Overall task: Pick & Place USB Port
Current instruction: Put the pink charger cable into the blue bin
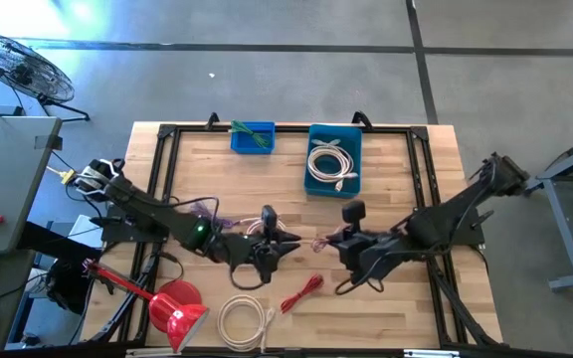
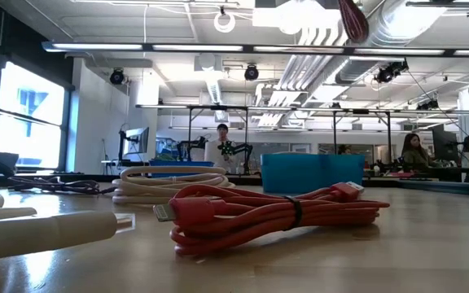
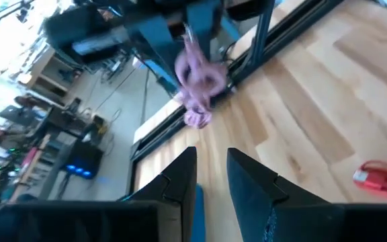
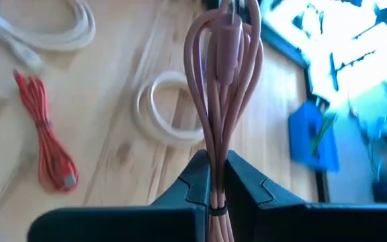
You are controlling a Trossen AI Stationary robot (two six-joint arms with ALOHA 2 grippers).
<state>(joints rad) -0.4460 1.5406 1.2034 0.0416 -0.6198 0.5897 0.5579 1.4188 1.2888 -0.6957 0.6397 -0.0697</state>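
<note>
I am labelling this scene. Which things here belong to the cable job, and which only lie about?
Job:
- right gripper, shut on pink cable
- left gripper
- blue bin
- red cable

Lying about:
- red funnel
- floor fan

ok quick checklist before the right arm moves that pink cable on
1. Right end effector shut on the pink cable: ok.
2. Cable lifted off the table: ok, its loops hang free in the right wrist view.
3. Left end effector empty, fingers apart: ok.
4. Bigger blue bin has room: cannot tell, a white cable already fills much of it.
5. Red cable and white coil lie on the table apart from the grip: ok.
</note>
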